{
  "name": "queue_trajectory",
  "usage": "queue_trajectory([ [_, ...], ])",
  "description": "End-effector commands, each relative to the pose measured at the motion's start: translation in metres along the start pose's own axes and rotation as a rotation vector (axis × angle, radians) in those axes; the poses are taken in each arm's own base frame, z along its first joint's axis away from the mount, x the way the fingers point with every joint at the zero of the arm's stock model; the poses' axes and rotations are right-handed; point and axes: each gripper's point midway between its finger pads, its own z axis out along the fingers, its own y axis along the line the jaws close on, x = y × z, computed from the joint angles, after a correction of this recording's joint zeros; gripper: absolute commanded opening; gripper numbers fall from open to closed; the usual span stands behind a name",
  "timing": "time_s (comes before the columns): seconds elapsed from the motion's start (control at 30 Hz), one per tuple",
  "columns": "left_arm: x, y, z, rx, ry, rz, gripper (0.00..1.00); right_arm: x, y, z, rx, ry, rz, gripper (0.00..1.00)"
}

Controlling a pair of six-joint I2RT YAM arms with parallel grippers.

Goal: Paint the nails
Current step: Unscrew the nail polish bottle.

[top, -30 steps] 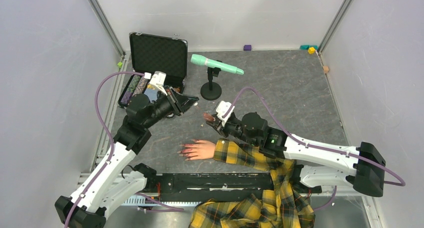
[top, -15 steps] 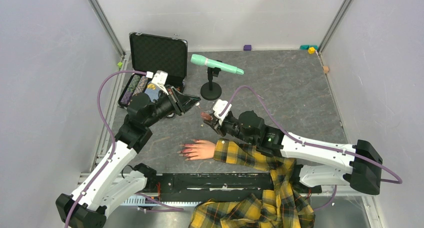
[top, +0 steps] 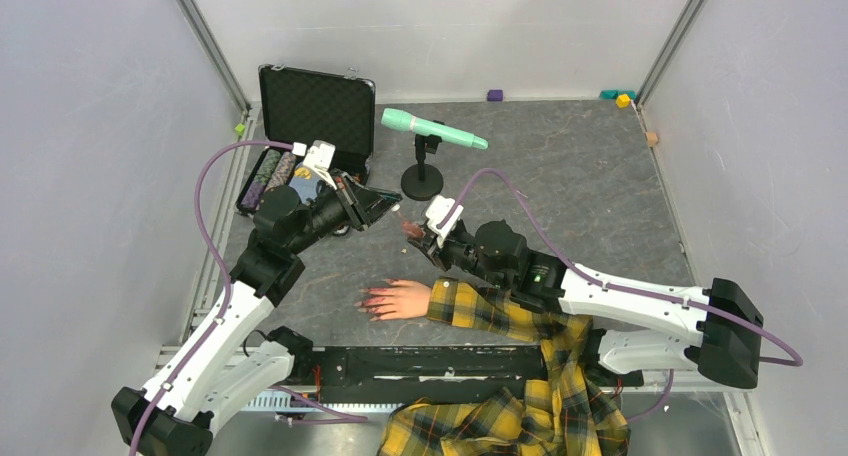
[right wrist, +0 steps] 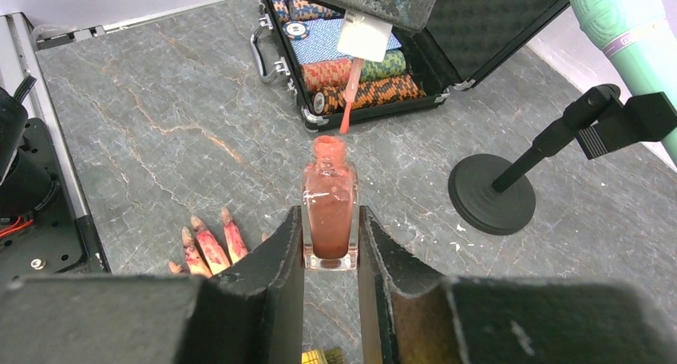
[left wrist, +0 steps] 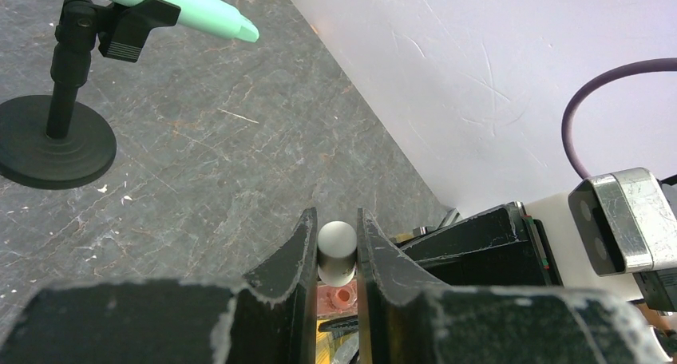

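1. Top external view. The small glossy red-pink nails (top: 368,301) tipped a pale peach mannequin hand (top: 402,298) lying flat on the grey stone-patterned table (top: 580,176). The left gripper (top: 388,206) and right gripper (top: 414,234) stood close together beyond the hand, apart from it.
2. Left wrist view. The left gripper (left wrist: 337,227) was closed narrowly on a white cylindrical brush cap (left wrist: 337,244), probably light and smooth, so apt to twist.
3. Right wrist view. The right gripper (right wrist: 330,220) pinched the flat sides of an upright square glass bottle (right wrist: 330,208) of pink polish. A thin pink brush (right wrist: 348,100) hung over its open neck. The nails looked rigid and slick and needed no grasp, only bristle contact. The bottle seemed fragile and spill-prone.
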Motion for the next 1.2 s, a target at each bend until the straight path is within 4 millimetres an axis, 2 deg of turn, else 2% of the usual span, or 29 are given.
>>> queue_trajectory([
  [0.0, -0.0072, -0.0082, -0.0002, 0.038, -0.024, -0.004, 0.02, -0.0349, -0.0066, 0.0019, 0.029, -0.09, 0.027, 0.0],
  [0.8, -0.0033, -0.0097, 0.0027, 0.058, -0.007, -0.02, 0.02, -0.0356, -0.0085, 0.0066, 0.048, -0.099, 0.042, 0.0],
  [1.17, -0.0022, -0.0095, 0.0037, 0.061, -0.002, -0.024, 0.02, -0.0418, -0.0098, 0.004, 0.054, -0.136, 0.06, 0.0],
])
